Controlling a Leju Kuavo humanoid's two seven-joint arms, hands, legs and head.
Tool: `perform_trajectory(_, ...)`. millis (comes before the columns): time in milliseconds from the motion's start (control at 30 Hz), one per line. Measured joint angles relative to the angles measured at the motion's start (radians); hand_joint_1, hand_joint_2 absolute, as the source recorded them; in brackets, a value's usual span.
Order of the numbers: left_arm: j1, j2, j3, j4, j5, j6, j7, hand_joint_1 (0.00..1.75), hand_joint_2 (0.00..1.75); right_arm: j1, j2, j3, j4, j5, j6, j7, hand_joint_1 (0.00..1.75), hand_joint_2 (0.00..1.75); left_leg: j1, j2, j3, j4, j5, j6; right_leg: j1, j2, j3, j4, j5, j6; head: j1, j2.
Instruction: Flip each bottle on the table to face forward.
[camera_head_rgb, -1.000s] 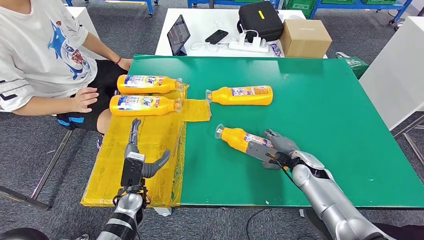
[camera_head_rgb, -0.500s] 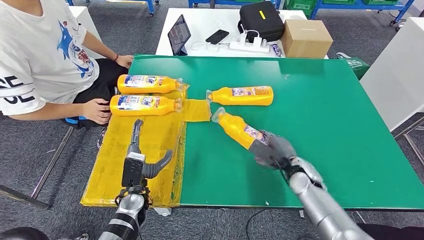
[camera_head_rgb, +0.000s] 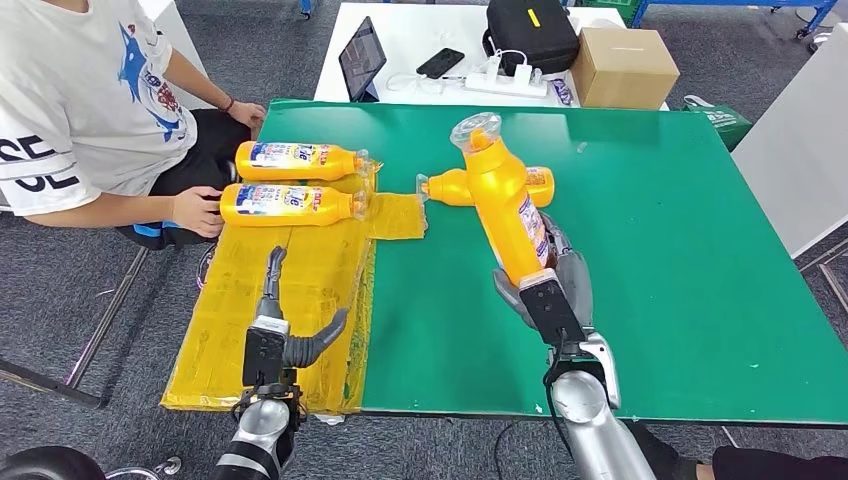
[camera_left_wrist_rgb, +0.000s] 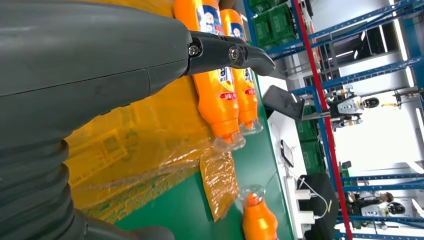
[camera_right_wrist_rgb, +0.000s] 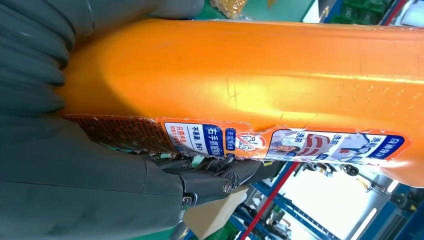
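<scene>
You see the right robot hand (camera_head_rgb: 548, 290) gripping the lifted bottle (camera_head_rgb: 505, 205) at its base. Half a second ago this bottle leaned low over the green tabletop (camera_head_rgb: 680, 260); now it stands nearly upright in the air, cap up. The left robot hand (camera_head_rgb: 285, 325) stays open over the yellow sheet (camera_head_rgb: 300, 270), holding nothing. 3 other bottles still lie flat.

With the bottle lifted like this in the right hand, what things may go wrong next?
The right hand grips the lifted bottle only near its base, with the long body tilted above, so it may slip or swing. The bottle lying behind it is close beneath and could be knocked when setting down. The person's hand rests by the two bottles on the yellow sheet.
</scene>
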Motion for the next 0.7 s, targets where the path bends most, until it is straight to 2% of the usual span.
perform_trajectory(700,0.004,0.000,0.000,-0.008,0.000,0.000,0.000,0.00,1.75,0.012,0.011,-0.013,-0.028,0.000,0.001,0.000,1.75,1.75,0.000,0.000,-0.001,0.000,0.000,0.000,0.000,0.000,-0.001,0.000,0.000,0.000,0.000,0.000)
